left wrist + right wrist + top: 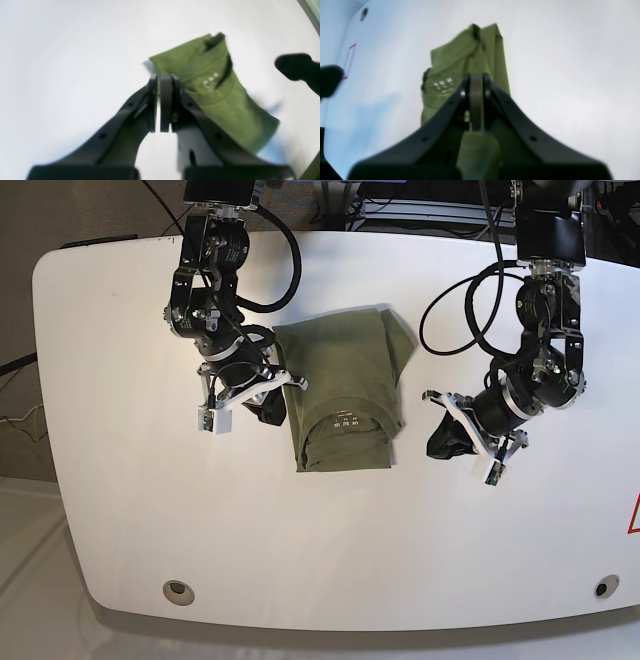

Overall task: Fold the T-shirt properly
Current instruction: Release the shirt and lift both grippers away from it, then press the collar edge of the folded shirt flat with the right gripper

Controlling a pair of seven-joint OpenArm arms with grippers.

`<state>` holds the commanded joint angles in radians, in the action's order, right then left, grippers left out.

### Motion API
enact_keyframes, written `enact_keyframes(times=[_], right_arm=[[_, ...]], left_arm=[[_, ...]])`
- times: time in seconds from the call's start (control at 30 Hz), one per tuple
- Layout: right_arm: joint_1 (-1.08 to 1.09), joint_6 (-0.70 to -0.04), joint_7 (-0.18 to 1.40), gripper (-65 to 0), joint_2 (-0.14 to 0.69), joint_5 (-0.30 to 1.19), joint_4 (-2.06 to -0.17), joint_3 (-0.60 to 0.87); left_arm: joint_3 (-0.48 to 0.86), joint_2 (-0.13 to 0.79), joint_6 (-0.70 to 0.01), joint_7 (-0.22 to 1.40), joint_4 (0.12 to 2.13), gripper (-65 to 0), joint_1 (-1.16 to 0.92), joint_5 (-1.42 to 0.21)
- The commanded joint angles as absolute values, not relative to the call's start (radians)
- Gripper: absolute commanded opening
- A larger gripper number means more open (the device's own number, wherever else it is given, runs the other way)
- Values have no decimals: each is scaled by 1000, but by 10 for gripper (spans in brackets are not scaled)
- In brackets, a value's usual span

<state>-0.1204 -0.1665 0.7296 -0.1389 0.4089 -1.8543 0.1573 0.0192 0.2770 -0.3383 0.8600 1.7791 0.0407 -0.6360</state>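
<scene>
T-shirt lies folded on the white desk; both pincers clenched empty, right at its edge, could snag and unfold it.

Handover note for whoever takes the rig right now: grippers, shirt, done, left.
Left gripper: jaws nearly together, nothing between them, off the shirt's side.
Right gripper: shut, beside the shirt's opposite edge; a grip on cloth cannot be confirmed.
T-shirt: mid-table, folded into a compact block, collar and white label up at the near end.
Done: sleeves and body folded in.
Left: far corner flares out and looks uneven; probably tidy it, then pull both arms away.
</scene>
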Motion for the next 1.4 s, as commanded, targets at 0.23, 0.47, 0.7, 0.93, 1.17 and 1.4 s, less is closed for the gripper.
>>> enact_keyframes(times=[0.23,0.47,0.7,0.93,1.17,1.4], right_arm=[[-199,-166,792,-650,-125,417,-1954,157],[-262,-168,855,-650,-125,417,-2006,148],[-321,-168,868,-650,-120,417,-2006,107],[-364,-168,868,-650,-120,410,-2006,56],[-363,-166,871,-650,-85,417,-2003,51],[-371,-166,872,-650,-51,409,-1998,48]], left_arm=[[41,315,-338,860,1811,-641,-59,-639],[108,335,-338,858,1817,-641,-173,-639],[214,335,-340,857,1816,-641,-275,-638],[295,331,-340,858,1813,-641,-354,-636],[334,329,-340,858,1808,-641,-407,-634],[337,326,-335,857,1808,-641,-453,-634]])
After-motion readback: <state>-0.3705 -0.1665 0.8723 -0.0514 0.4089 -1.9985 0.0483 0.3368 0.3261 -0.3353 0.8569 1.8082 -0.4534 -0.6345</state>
